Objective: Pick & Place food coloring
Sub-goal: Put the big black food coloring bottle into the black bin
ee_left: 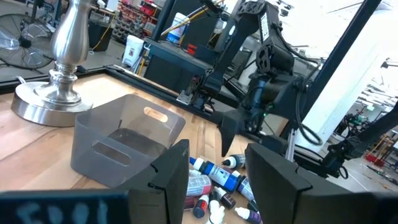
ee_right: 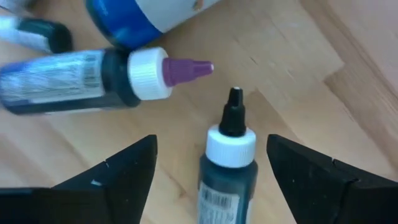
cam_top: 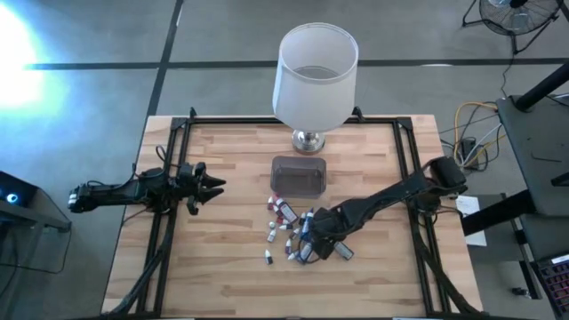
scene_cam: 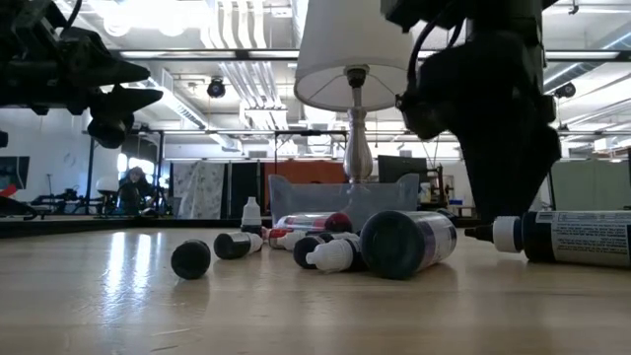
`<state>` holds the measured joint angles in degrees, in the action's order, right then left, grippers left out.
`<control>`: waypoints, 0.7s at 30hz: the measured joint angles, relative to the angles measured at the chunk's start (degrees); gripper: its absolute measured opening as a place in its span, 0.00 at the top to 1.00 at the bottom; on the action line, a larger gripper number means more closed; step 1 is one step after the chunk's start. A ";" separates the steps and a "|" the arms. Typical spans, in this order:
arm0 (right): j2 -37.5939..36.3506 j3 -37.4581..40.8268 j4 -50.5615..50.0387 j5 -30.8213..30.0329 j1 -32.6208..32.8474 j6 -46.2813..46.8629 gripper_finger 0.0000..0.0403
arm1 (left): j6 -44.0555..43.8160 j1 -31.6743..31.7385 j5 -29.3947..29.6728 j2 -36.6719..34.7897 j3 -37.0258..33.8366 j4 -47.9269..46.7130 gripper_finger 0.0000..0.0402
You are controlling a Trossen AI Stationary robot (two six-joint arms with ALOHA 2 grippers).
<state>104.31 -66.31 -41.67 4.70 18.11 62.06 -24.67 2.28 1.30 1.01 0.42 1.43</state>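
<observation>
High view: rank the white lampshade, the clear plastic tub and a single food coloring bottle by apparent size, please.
1. White drum-shaped lampshade, though it stands nearer the overhead camera, which enlarges it.
2. Clear rectangular plastic tub.
3. Small white-capped food coloring bottle, lying apart from the cluster, by far the smallest.

You have the clear tub (ee_left: 127, 140) beside the lamp base (ee_left: 53, 93); food coloring bottles (ee_left: 214, 180) lie under the right gripper (ee_left: 239, 134).

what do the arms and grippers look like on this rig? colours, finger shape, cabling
Both arms are dark, near-black, jointed links. The left gripper and right gripper end in two matte black wedge-shaped fingers tapering to points. Dark cables loop along the right arm. No readable markings show.
</observation>
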 joint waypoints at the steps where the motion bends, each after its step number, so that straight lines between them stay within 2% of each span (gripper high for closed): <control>1: 0.81 -0.33 0.04 -0.21 0.02 -0.27 0.28 | 0.02 0.00 0.00 0.01 0.01 0.00 0.66; 11: 1.99 -0.78 -5.24 -0.17 0.00 1.90 0.35 | 0.01 -0.02 -0.01 0.01 0.00 0.00 0.66; 17: 2.42 -0.69 -3.82 0.22 -1.03 0.39 0.41 | 0.02 -0.02 0.00 0.01 0.01 0.00 0.66; 21: 2.41 -0.69 -4.22 2.56 -2.52 -0.86 0.42 | 0.02 0.00 -0.01 0.01 0.00 -0.02 0.66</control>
<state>106.72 -67.00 -45.89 7.26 15.59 61.20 -24.64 2.28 1.29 1.02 0.42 1.41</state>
